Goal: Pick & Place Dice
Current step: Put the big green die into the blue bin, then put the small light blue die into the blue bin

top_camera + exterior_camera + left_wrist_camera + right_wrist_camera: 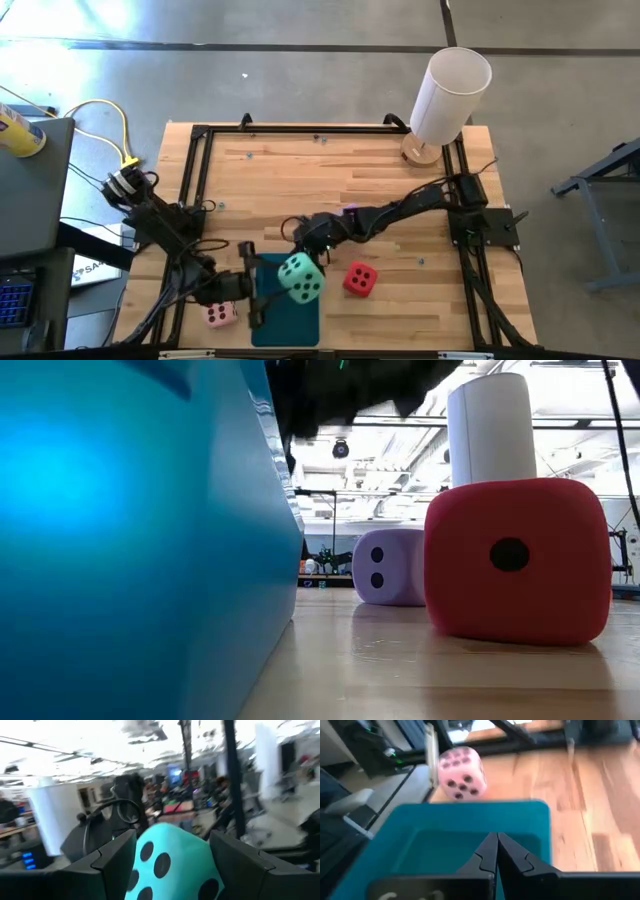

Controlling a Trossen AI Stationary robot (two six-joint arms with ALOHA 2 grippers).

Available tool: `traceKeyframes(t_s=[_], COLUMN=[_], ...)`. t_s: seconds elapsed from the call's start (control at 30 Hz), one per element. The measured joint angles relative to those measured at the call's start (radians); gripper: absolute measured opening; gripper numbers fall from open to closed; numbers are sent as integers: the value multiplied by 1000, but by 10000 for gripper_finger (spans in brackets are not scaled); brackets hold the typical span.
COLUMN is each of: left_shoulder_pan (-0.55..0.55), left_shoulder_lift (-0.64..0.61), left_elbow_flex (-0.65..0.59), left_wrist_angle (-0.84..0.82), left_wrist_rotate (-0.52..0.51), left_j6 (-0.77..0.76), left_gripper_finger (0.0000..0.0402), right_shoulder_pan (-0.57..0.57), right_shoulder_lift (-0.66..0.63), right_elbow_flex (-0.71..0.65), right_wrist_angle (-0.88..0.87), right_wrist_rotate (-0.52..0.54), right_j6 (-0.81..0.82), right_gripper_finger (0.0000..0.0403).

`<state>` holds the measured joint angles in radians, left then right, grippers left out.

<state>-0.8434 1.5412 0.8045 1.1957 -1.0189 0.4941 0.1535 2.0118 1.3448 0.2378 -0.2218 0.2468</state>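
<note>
The mint-green die (300,277) sits clamped between the fingers of the left claw (172,865), held over the upper right part of the teal tray (290,318). In the left wrist view the two dark fingers (117,857) press its opposite sides, with its black pips facing the camera; the claw stays partly spread only because the soft cube fills the gap. Held there, the die looks ready to be let down into the tray, so the placing step seems to be in hand, though whether it already touches the tray floor cannot be told.

The right claw (496,851) hangs just above the tray's inside with its fingers drawn tight together and nothing between them. That suggests it has no load and is simply near the drop spot, close beside the green die.

The pale pink die (222,315) rests on the surface just outside the tray's left wall, beside the left arm. The red die (360,280) stands on the surface to the tray's right, a short way off. The lilac die (390,566) lies farther back; from above it is mostly hidden under the right arm. These three appear still to be moved. A white cylinder (450,95) stands at the far right corner, well clear of the work.
</note>
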Motion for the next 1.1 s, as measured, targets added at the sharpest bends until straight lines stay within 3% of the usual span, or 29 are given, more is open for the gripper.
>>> traceKeyframes(t_s=[0.2,0.5,1.1], left_shoulder_pan=[-40,-94,-155], left_shoulder_lift=[4,5,7], left_elbow_flex=[-4,-6,-7], left_wrist_angle=[5,3,-12], left_wrist_rotate=[-34,-316,-374], left_j6=[14,32,-22], left_gripper_finger=[246,246,246], right_shoulder_pan=[17,41,71], right_shoulder_lift=[-10,-23,-44], right_elbow_flex=[5,5,6], right_wrist_angle=[-60,-161,-311], right_wrist_rotate=[-3,89,181], right_j6=[-12,-10,20], right_gripper_finger=[1,2,2])
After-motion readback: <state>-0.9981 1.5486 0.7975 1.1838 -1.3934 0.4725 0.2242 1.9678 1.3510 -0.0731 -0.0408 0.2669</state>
